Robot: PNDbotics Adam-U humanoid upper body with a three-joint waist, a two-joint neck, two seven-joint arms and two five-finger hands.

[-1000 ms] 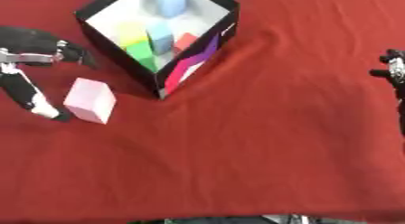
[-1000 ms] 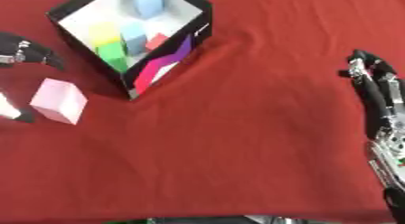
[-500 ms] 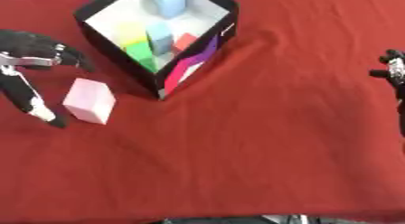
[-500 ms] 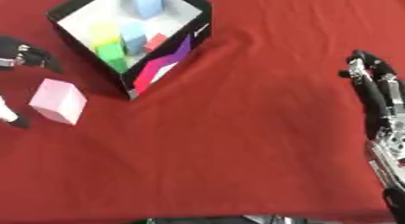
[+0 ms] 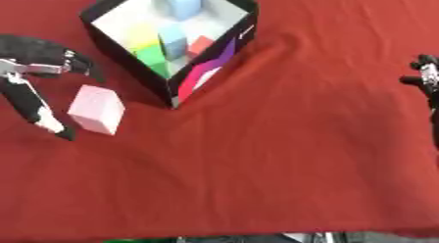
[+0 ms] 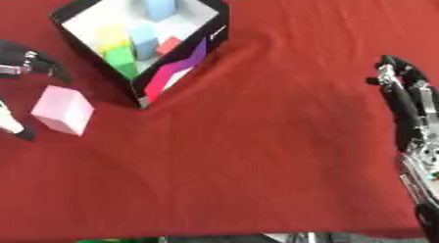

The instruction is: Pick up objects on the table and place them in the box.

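We see a pink block [image 5: 95, 109] lying on the red cloth [image 5: 283, 154] that covers the table. It sits just beside the near corner of the box [image 5: 210, 65], but it does not touch it. The box is black outside and white inside. In it we see some blocks already: a green one [image 5: 154, 58], a yellow one [image 6: 109, 35], a small red one [image 5: 202, 43] and pale blue ones [image 5: 182, 3].

Our left hand [image 5: 38, 70] is by the pink block, on its left side. The hand is spread wide. A long part of it reaches down next to the block's left edge, and the curled black fingers [image 5: 73, 63] hang just above and behind the block. We cannot tell if anything touches the block yet. The hand holds nothing.

Our right hand [image 6: 407, 105] rests far away at the right edge. Its fingers are curled and point left. It holds nothing too.

We think the pink block is light and stiff, like foam or wood. It should not bend or break. Its sides look smooth, so it could slip. We think the best way is to pinch it on two flat sides that face each other, near the middle, not by a corner. Then it stays level when we lift it over the box wall.
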